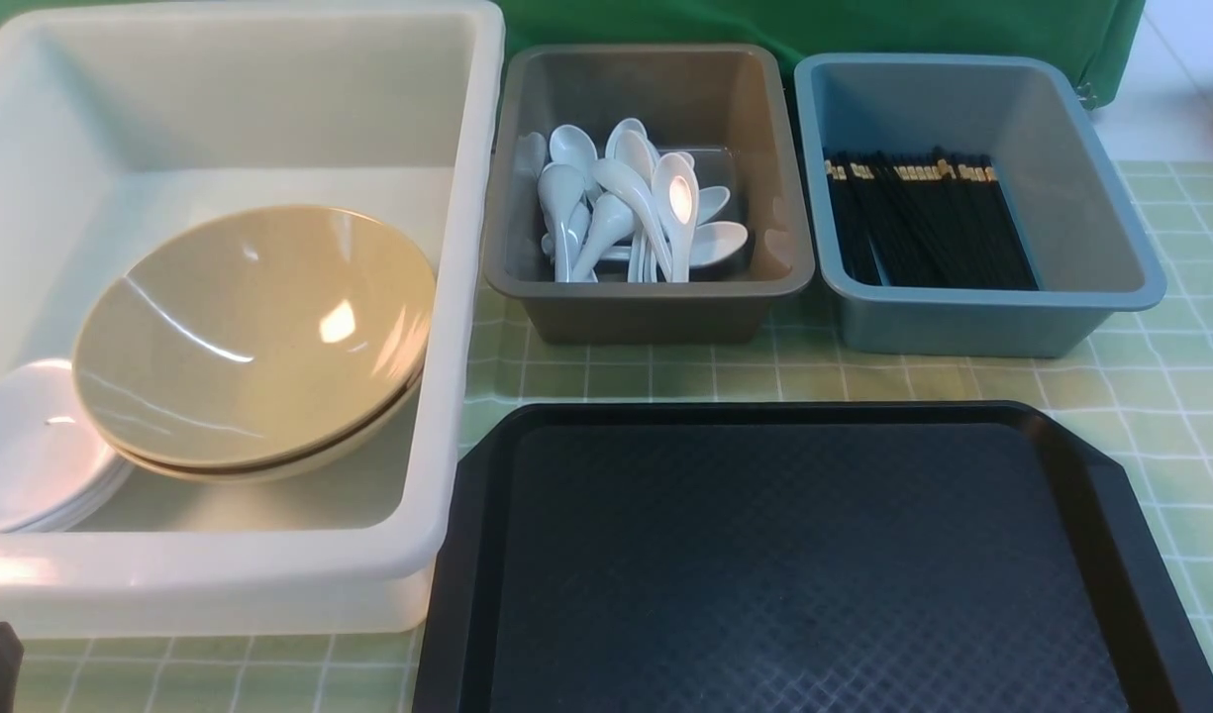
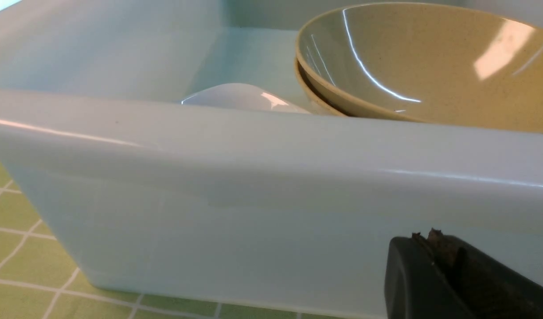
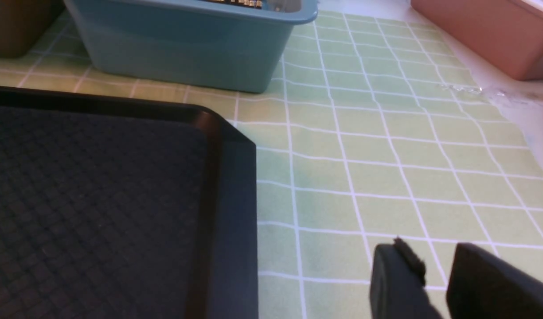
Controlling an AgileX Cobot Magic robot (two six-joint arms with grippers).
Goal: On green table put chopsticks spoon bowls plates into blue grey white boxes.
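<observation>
Black tray (image 1: 804,564) seemingly unlabelled; left gripper (image 2: 448,266) shut, right gripper (image 3: 437,274) slightly parted, both empty.

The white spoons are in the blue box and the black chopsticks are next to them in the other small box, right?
Not quite. The glossy white soup spoons lie in the brown-grey plastic box, not the blue one. The black chopsticks with gold bands are the ones in the dusty blue plastic box, beside them. The front view shows both boxes side by side.
</observation>
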